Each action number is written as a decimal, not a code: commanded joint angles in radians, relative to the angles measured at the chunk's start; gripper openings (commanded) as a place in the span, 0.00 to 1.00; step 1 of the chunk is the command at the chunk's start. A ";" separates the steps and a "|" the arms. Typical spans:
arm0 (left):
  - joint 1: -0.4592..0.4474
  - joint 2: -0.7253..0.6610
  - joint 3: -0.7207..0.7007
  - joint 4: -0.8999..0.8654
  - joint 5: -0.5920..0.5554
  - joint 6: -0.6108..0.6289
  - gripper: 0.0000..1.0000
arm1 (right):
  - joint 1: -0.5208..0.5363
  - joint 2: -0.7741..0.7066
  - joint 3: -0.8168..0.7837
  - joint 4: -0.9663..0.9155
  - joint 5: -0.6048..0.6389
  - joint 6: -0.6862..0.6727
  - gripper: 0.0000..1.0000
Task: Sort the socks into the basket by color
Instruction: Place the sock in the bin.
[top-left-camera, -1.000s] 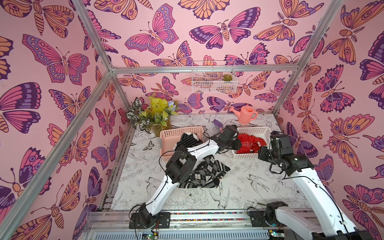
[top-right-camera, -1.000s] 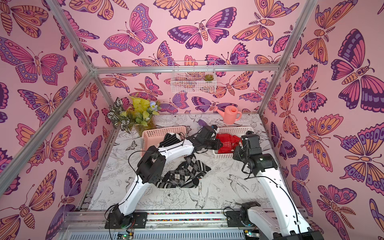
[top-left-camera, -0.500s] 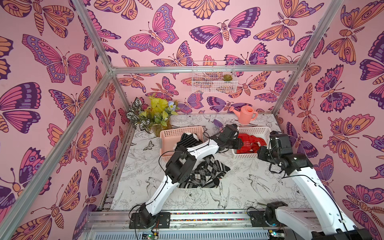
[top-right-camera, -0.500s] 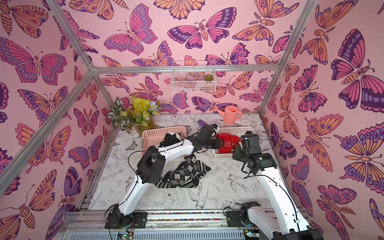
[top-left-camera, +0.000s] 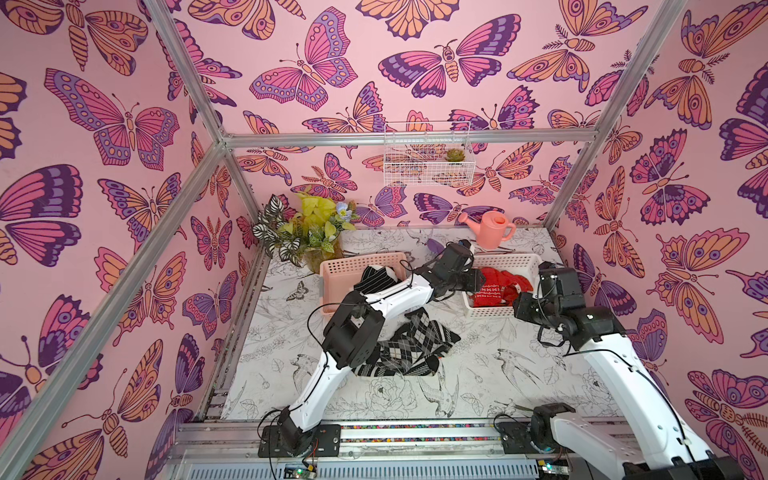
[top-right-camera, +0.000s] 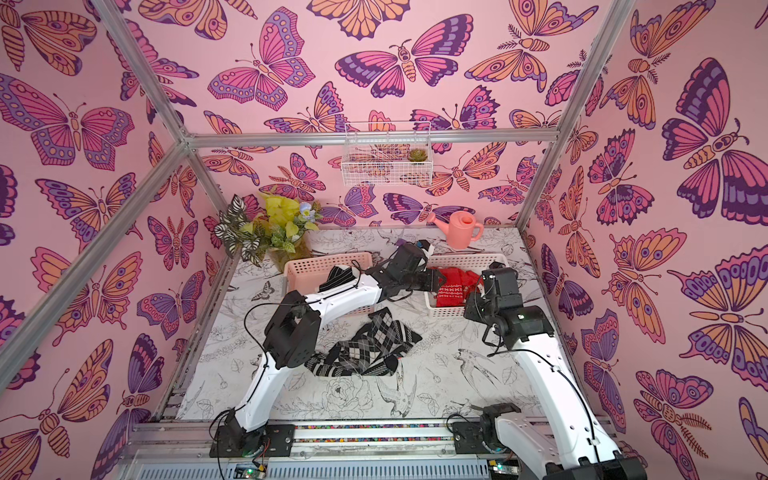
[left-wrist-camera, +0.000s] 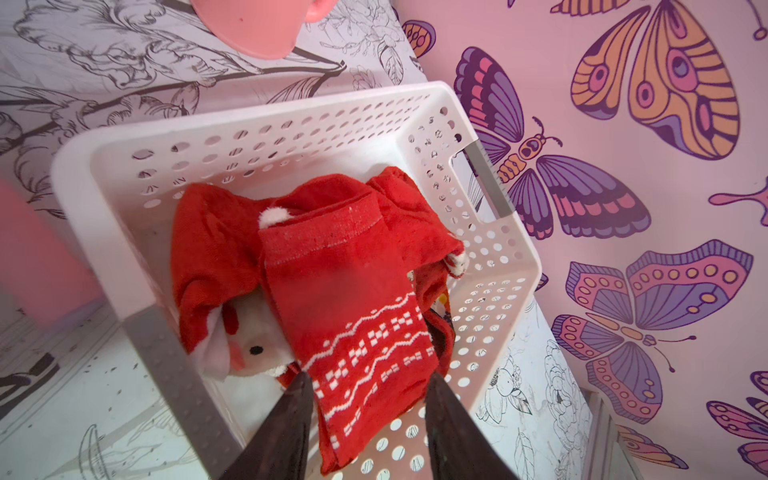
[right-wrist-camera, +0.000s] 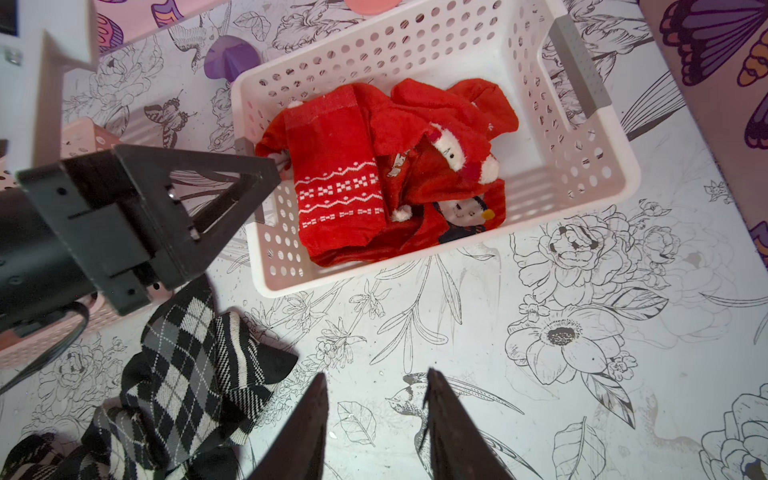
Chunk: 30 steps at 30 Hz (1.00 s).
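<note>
Black-and-white argyle socks (top-left-camera: 409, 347) lie heaped on the table at the centre of both top views, loose and not yet sorted. Up and to the right of them in the frame hangs the right gripper (right-wrist-camera: 376, 380). Its claw is spread with nothing between the fingers, only bare floral tabletop (right-wrist-camera: 540, 332) beneath.

Further back, the left gripper (left-wrist-camera: 365, 384) is over the white basket (left-wrist-camera: 266, 124), right of centre. The claw is released, and its fingers straddle the patterned red sock (left-wrist-camera: 345, 299), which lies flat on the other red socks (right-wrist-camera: 449, 124) inside the basket. Red looks delivered.

The smart play from here is to lift straight up before swinging away, so no fingertip snags the fabric and drags it over the rim. Then it's down to the argyle heap to pinch one top fold, not the whole bundle. Its likely home is the pink basket (top-left-camera: 353, 262), left of centre, where a striped sock (top-left-camera: 376, 276) already sits. Behind it all stands a pink watering can (top-left-camera: 492, 228).
</note>
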<state>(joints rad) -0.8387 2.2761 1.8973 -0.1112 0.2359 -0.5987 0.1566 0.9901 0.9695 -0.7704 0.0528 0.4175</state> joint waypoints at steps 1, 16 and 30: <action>0.007 -0.075 -0.035 -0.015 -0.019 0.029 0.47 | -0.006 -0.001 0.031 0.000 -0.023 -0.021 0.41; 0.081 -0.451 -0.370 -0.098 -0.085 0.110 0.47 | -0.002 0.010 0.052 -0.043 -0.151 -0.057 0.41; 0.221 -0.824 -0.673 -0.222 -0.141 0.167 0.47 | 0.286 0.070 0.064 -0.043 -0.051 -0.012 0.40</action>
<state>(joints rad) -0.6399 1.5021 1.2633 -0.2783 0.1181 -0.4599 0.3836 1.0405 0.9905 -0.7982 -0.0463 0.3779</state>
